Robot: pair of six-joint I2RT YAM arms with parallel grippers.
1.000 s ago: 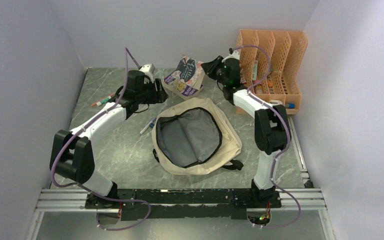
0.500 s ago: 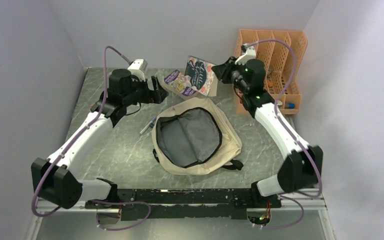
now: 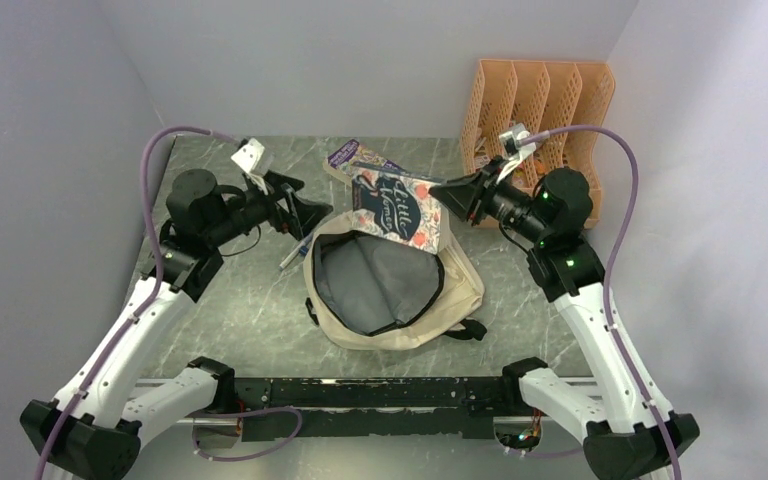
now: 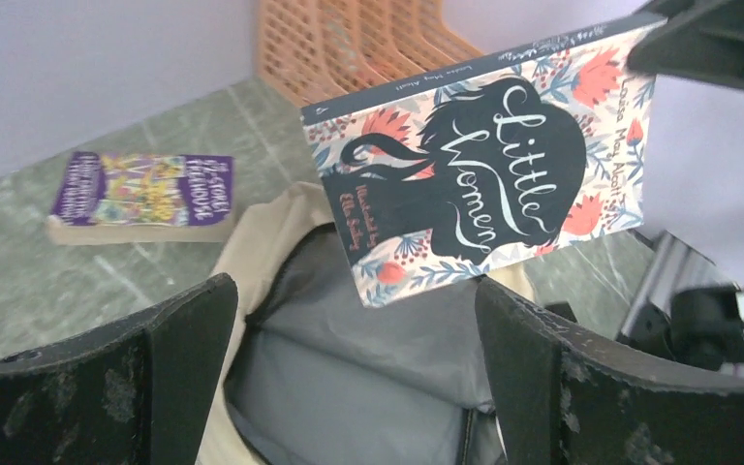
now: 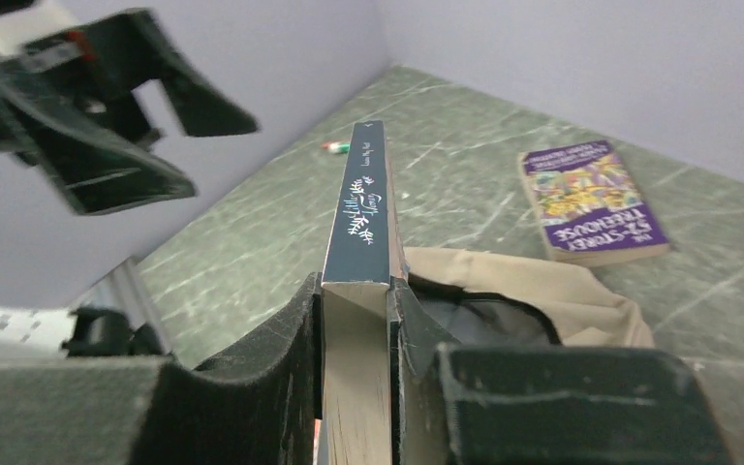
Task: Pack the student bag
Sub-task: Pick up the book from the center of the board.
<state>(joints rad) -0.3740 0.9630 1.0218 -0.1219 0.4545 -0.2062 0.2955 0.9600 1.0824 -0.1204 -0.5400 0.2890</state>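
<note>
Well, the right gripper [image 5: 358, 325] was clamped tight on one end of a dark-blue floral paperback book [image 3: 397, 207]. It pinched only that end, so the rest of the book stuck out sideways and tilted over the far rim of the student bag [image 3: 457, 290]. That large, soft beige fabric backpack lay flat in the middle of the grey marbled table [image 3: 230, 300], its zip mouth open and grey lining showing. The left gripper [image 3: 305, 210] stood spread wide and empty just off the bag's far left side, touching nothing. To my eye the danger lay in that lopsided grip: with most of the book's weight beyond the pads, it could swivel or slide out. Nothing held the floppy mouth open either, so a corner could snag the zip edge and push the fabric shut. The book might then be left on top, or tumble toward the purple paperback [image 3: 348, 154] lying just behind.
</note>
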